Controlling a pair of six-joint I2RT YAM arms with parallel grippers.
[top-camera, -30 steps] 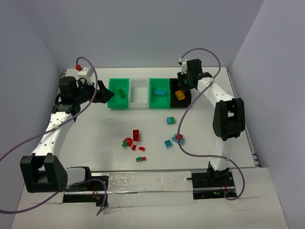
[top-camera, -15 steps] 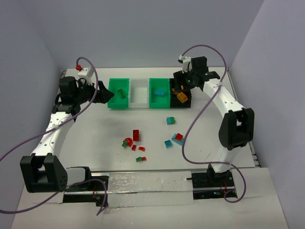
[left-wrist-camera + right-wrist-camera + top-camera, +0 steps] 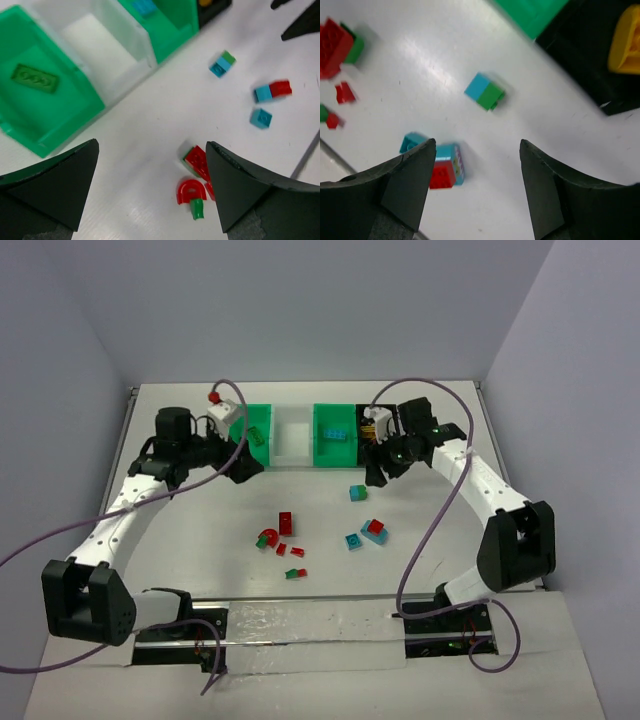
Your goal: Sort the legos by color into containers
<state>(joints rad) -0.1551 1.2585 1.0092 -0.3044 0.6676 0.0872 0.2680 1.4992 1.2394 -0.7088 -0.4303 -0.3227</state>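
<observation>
Four bins stand in a row at the back: a green bin (image 3: 262, 445) holding a green plate (image 3: 35, 78), a white bin (image 3: 292, 435), a green bin (image 3: 335, 448) holding a blue brick (image 3: 145, 6), and a black bin (image 3: 590, 60) holding a yellow brick (image 3: 625, 42). Loose legos lie on the table: cyan-green (image 3: 357, 493), red-cyan (image 3: 374, 530), cyan (image 3: 352, 541), red (image 3: 286, 523), a red arch (image 3: 268, 538), and small red and green bits. My left gripper (image 3: 242, 466) is open and empty in front of the left green bin. My right gripper (image 3: 378, 468) is open and empty in front of the black bin.
The table's white surface (image 3: 200, 540) runs to walls on the left, back and right. Purple cables (image 3: 60, 540) loop beside both arms. The red arch (image 3: 190, 190) lies on the table, well below the left gripper. The red-cyan brick (image 3: 445, 167) lies on the table, well below the right gripper.
My left arm has swung right, from beside the left green bin to in front of it. My right gripper has drawn back from over the black bin toward the table; the yellow brick lies in the bin.
</observation>
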